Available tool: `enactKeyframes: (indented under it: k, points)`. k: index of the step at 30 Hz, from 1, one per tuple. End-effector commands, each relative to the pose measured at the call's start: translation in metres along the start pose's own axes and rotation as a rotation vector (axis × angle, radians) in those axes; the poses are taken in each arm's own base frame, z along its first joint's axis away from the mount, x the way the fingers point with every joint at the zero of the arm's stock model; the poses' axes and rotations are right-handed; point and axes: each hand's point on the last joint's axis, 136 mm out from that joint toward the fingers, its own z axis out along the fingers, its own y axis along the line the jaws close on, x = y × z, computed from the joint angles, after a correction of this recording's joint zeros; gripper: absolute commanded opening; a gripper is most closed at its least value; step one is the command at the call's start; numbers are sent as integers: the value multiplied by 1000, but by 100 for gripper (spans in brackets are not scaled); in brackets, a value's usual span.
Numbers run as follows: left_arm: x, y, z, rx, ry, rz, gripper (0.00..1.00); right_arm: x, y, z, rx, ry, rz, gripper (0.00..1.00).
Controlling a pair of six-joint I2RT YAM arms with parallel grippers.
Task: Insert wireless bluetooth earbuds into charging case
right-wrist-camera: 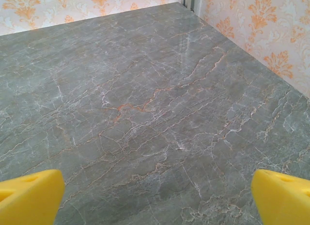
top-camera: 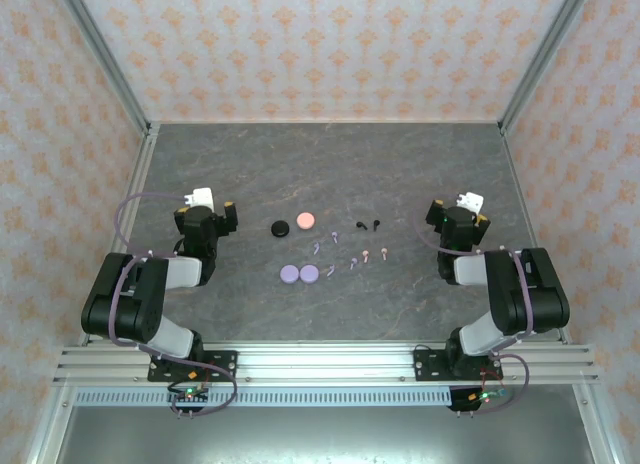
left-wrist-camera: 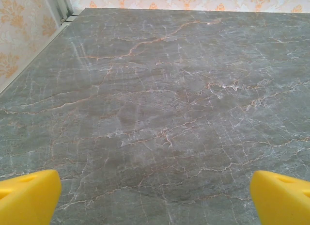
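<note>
The left claw (left-wrist-camera: 155,201) stands wide open, yellow fingertips (left-wrist-camera: 29,196) far apart, gripping nothing, with bare table (left-wrist-camera: 160,104) between them. The right claw (right-wrist-camera: 155,200) is equally wide open and empty. The earbuds (top-camera: 367,255) lie loose at table centre, at 3 o'clock from the left claw and 9 o'clock from the right claw, well apart from both. Four discs (top-camera: 306,220) sit just beside them at 9 o'clock.

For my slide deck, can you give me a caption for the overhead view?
Overhead: left arm and right arm flank four round cases and scattered earbuds on a grey marble table.
</note>
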Motion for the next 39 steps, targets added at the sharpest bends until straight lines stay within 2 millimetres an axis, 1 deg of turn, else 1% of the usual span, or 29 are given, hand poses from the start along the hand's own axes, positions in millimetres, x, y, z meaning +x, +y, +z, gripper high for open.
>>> enactKeyframes:
  k: [1, 23, 25, 26, 27, 30, 33, 34, 36, 38, 39]
  points:
    - [-9, 0, 2, -12, -15, 13, 100, -9, 4, 2, -10, -16, 19, 99]
    - [-11, -1, 1, -5, -7, 17, 100, -9, 4, 1, -11, -16, 23, 99]
    - [-21, -3, -3, 5, 2, 24, 100, -12, 2, 0, -1, -23, 28, 99]
    - [-27, -2, -7, 7, 3, 25, 100, -15, -1, -1, 18, -21, 37, 99]
    - [-35, -2, -13, 9, -2, 24, 100, -20, 0, -4, 4, -20, 36, 99]
    - [-65, 2, -37, 23, -75, 1, 100, -38, -2, -17, 9, 17, 38, 99]
    - [-94, 6, -63, 40, -107, -49, 100, -57, 7, -38, -69, 40, 52, 99]
    - [-101, 3, -71, 70, -103, -66, 100, -64, 11, -46, -99, 52, 63, 99]
    - [-113, -10, -85, 164, -104, -106, 100, -67, 19, -59, -149, 115, 83, 99]
    - [-119, -22, -96, 253, -96, -165, 100, -69, 34, -75, -235, 173, 104, 99]
    - [-121, -29, -102, 298, -90, -196, 100, -66, 42, -84, -274, 213, 103, 99]
